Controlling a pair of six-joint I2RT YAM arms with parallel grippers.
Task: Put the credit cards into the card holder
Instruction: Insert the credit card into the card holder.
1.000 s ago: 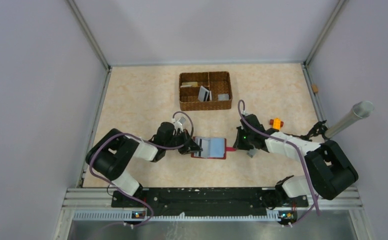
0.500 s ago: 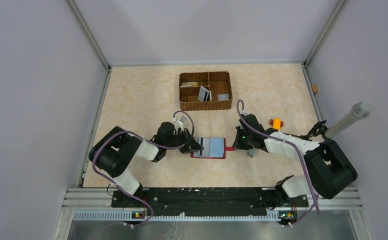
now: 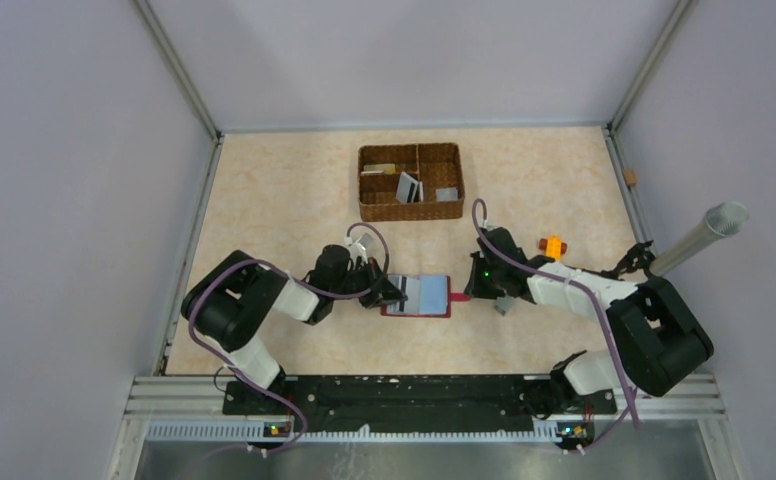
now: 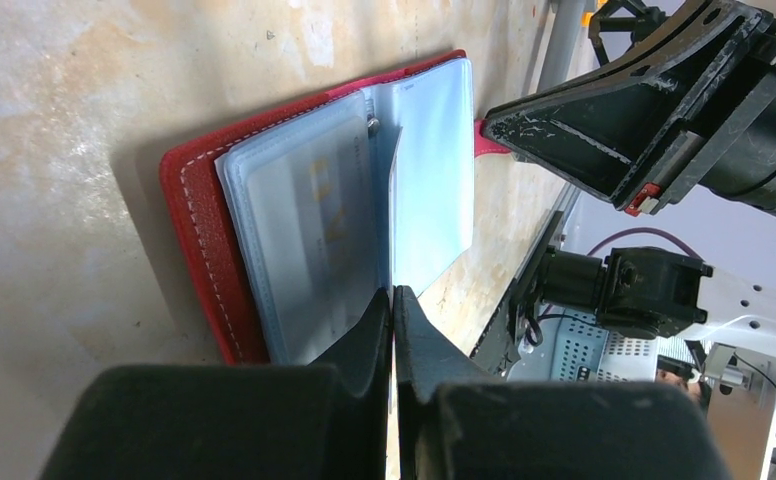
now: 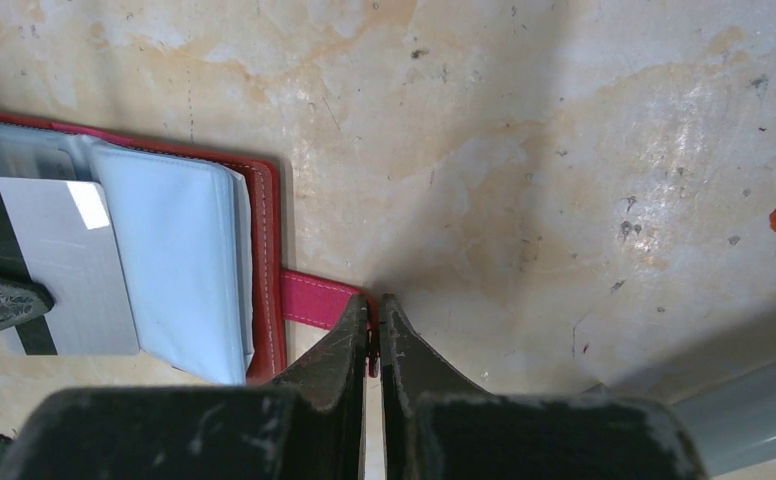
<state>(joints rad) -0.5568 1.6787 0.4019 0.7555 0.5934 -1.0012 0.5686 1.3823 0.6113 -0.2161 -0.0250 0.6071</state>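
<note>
Top view: a beige, marbled tabletop is fenced by pale lilac walls with metal posts at the far corners. The red card holder lies open in the middle, well apart from every wall. Bare surface lies between it and the wicker basket farther back, which holds spare cards. The left hand meets the holder's left edge and the right hand meets its right edge. An orange block and a metal tube sit to the right.

Left wrist view: the left hand is pinched tight on a striped card, seen edge-on and standing between the holder's clear pockets. The red cover lies flat. Faint gold lettering shows through one pocket, too blurred to read.

Right wrist view: the right hand is pinched narrow on the holder's snap tab, low against the scuffed tabletop. The striped card, grey with a dark band, overlaps the pockets at the left.
</note>
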